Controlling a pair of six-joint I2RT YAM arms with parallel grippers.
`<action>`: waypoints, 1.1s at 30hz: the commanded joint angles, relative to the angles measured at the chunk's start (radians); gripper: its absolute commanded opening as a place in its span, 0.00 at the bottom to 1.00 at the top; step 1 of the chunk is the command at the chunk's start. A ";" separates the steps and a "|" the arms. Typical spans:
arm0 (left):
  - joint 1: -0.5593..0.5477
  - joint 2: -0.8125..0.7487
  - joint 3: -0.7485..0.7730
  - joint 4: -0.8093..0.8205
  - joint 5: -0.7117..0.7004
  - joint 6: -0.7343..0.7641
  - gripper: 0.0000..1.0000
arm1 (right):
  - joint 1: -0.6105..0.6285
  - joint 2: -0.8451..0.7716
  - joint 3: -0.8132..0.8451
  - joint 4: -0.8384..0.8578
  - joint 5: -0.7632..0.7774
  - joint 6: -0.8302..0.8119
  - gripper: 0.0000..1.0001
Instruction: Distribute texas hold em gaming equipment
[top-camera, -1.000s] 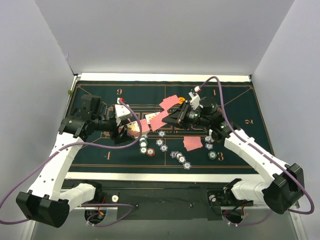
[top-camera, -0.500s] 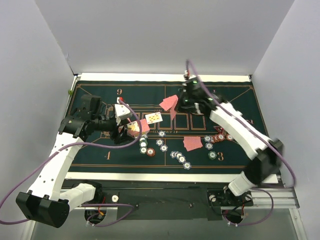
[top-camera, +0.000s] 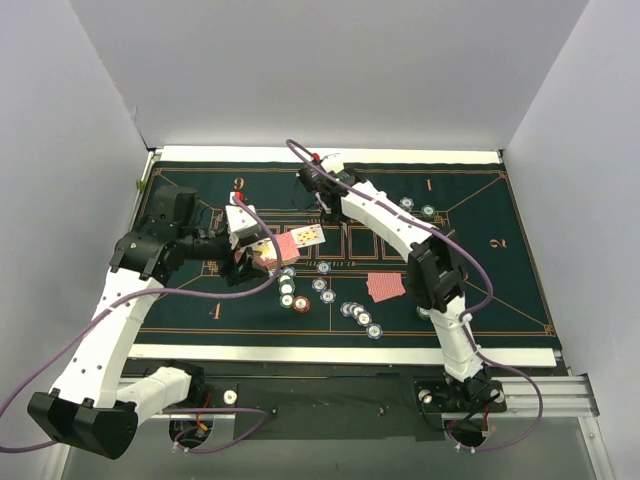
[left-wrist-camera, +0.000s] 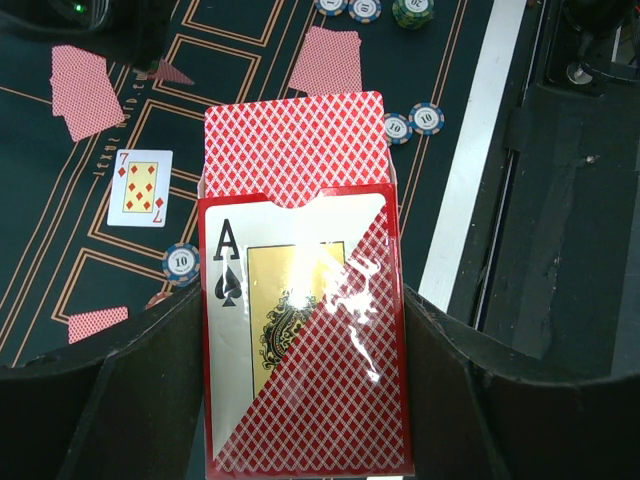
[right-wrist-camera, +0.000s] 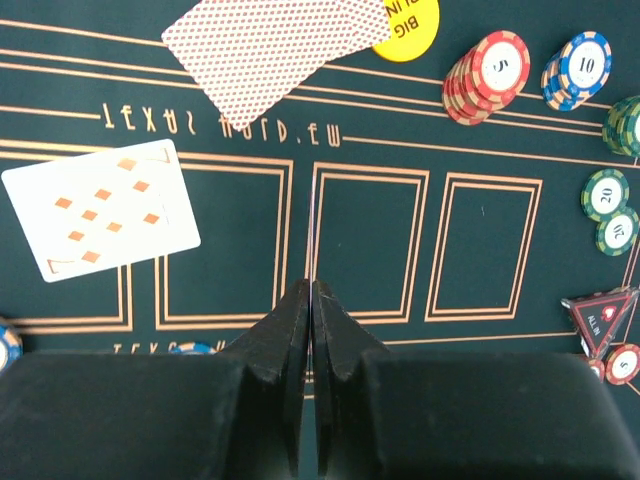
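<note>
Red card box (left-wrist-camera: 310, 400) in the left gripper (left-wrist-camera: 303, 310): how is it held?
— Clamped by its long sides, deck (left-wrist-camera: 295, 145) poking out the top. Stiff, but glossy, so it may slide
— And the right gripper (right-wrist-camera: 312, 300)?
— Pinched shut on one playing card (right-wrist-camera: 312, 220), edge-on above the felt mat (right-wrist-camera: 480, 240). Light, bendy, slick; I'd hold the flat faces near a short edge. Chips (right-wrist-camera: 487, 75) sit further out

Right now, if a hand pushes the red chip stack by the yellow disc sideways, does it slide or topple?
The stack of red-and-white poker chips would probably shear apart, not slide whole: loose discs, several high. The dark green felt mat likely drags on the bottom chip. Spilled chips could roll into the blue-and-white chip stack beside it.
</note>
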 joint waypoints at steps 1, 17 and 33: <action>-0.004 -0.030 0.009 0.006 0.019 0.018 0.42 | 0.008 0.084 0.083 -0.096 0.106 -0.003 0.00; -0.006 -0.033 0.019 0.011 0.015 0.008 0.42 | 0.049 0.276 0.166 -0.046 -0.185 0.059 0.06; -0.006 -0.044 0.012 -0.003 0.007 0.029 0.42 | 0.057 0.227 0.075 0.103 -0.402 0.089 0.38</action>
